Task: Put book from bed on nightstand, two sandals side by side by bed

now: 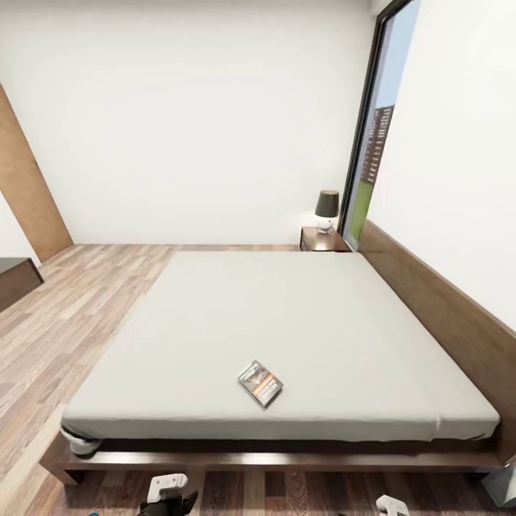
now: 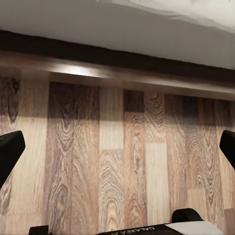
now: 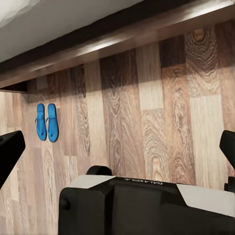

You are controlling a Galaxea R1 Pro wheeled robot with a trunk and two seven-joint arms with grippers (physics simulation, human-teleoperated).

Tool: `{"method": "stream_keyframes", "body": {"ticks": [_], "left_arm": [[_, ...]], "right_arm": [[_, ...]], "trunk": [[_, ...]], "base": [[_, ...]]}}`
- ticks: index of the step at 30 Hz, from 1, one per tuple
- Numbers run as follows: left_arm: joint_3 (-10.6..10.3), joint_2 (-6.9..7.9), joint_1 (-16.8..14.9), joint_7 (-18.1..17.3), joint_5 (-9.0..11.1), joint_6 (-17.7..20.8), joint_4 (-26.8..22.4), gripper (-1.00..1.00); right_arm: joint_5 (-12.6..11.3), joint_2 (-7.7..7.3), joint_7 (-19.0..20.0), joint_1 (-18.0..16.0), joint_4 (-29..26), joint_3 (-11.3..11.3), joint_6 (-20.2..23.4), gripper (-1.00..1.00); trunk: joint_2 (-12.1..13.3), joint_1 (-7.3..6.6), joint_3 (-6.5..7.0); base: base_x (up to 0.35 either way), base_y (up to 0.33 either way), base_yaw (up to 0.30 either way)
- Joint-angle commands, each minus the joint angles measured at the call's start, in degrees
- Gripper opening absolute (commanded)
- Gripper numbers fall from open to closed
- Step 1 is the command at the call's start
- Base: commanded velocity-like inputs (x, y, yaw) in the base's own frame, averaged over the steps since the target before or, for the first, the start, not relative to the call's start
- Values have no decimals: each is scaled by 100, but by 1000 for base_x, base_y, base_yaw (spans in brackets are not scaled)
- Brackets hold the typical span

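The book (image 1: pixel 260 383) lies flat on the light-grey mattress of the bed (image 1: pixel 287 315), near its front edge. The nightstand (image 1: pixel 324 239) stands at the bed's far corner, beside the headboard. Two blue sandals (image 3: pixel 47 122) lie side by side on the plank floor, close to the dark bed frame (image 3: pixel 122 41). My left gripper (image 2: pixel 117 149) hangs open over bare floor in front of the bed frame (image 2: pixel 117 73). Open too is my right gripper (image 3: pixel 117 149), with the sandals some way off to one side. Nothing is between either pair of fingers.
A lamp (image 1: pixel 327 209) with a dark shade stands on the nightstand. A tall window (image 1: pixel 373 143) is behind it. A wooden door (image 1: pixel 25 186) and a low dark cabinet (image 1: pixel 14 281) are at the left. Open plank floor (image 1: pixel 79 308) lies left of the bed.
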Motion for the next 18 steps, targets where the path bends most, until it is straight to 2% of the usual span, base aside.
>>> {"method": "stream_keyframes", "body": {"ticks": [1, 12, 18], "left_arm": [[42, -1, -6, -25, -42, -22, 6, 100], [42, -1, -6, -25, -44, -22, 6, 100], [48, 5, -8, -101, -40, -4, -31, 100]], "right_arm": [[-8, -1, 21, -6, 6, -14, 0, 100], [-10, -1, 22, -6, 4, -14, -2, 100], [-7, -1, 22, -6, 6, -14, -1, 100]], "trunk": [[-12, 5, -21], [-12, 5, -120], [-12, 5, -173]], "base": [[222, 0, 0], [289, 0, 0], [118, 0, 0]]}}
